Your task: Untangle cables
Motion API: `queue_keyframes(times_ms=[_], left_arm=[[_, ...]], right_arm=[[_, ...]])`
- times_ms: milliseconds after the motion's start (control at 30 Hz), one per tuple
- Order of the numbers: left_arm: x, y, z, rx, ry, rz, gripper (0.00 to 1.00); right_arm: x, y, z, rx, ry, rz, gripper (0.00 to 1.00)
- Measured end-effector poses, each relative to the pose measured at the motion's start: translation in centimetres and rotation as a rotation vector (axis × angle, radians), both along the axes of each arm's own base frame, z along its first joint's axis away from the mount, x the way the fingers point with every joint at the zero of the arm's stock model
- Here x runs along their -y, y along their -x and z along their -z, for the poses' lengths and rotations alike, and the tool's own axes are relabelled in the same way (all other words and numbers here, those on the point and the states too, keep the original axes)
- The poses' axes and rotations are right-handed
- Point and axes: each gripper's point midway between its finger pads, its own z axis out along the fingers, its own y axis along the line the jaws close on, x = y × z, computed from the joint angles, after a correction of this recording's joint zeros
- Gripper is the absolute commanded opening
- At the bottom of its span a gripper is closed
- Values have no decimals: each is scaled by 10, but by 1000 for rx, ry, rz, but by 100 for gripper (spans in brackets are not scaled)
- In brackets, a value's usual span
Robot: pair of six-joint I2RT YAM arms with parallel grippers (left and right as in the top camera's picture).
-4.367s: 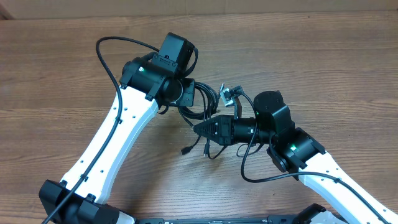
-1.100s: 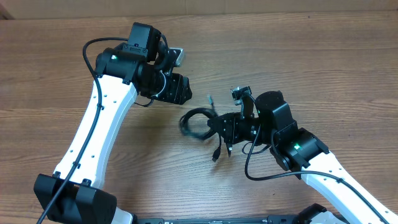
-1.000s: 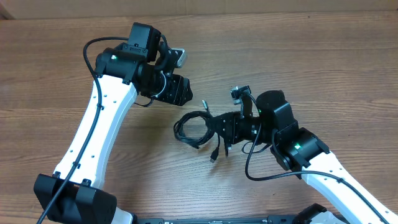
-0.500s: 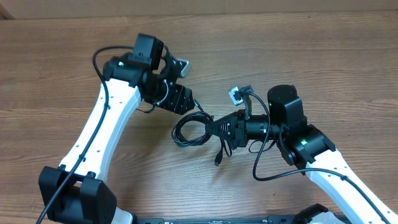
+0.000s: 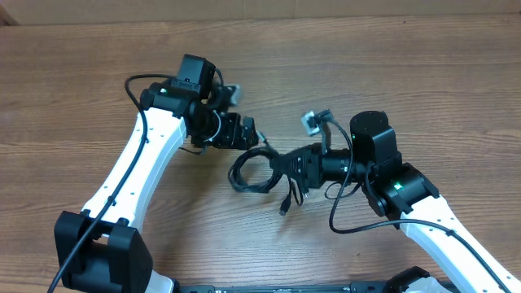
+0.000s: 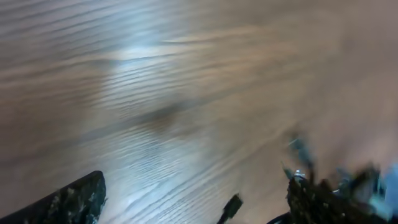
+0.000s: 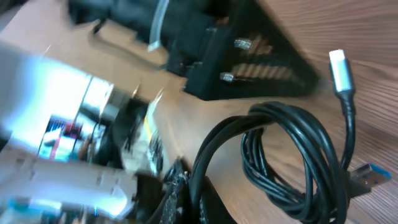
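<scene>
The cables are a bundle of thin black loops held above the wooden table between the two arms, with loose plug ends trailing toward the front. My right gripper is shut on the right side of the bundle. In the right wrist view the cables curl out from my shut right gripper, and a silver plug and a blue-tipped plug lie beside them. My left gripper hovers open just above and left of the loops, holding nothing. In the blurred left wrist view its fingers stand wide apart, with one black plug between them.
The wooden table stretches around both arms. Thicker black arm wires loop beside the left arm and below the right wrist. A small grey camera mount sticks up on the right arm.
My left gripper has opened wider and come down, close to the cable loops. The right gripper stays shut on the cables and has shifted slightly right.
</scene>
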Motion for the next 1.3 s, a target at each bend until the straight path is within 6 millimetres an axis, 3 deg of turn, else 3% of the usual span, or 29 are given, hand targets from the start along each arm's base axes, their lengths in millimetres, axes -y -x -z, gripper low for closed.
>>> queue_keyframes(times_ms=[200, 333, 533, 833, 1067, 1300], left_arm=[[-41, -15, 5, -112, -24, -375, 99], [-51, -17, 4, -180, 19, -516, 100], [-33, -6, 0, -290, 86, -584, 100], [-4, 6, 0, -417, 122, -703, 100], [23, 21, 26, -442, 118, -671, 99], [46, 19, 44, -409, 164, -653, 100]], right_arm=[[18, -36, 14, -161, 44, 303, 4], [29, -54, 17, -266, 20, 475, 4], [34, -71, 5, -402, -106, 624, 4], [36, -76, 2, -561, -197, 710, 4], [36, -76, 2, -603, -218, 725, 4], [36, -76, 2, -664, -248, 745, 4]])
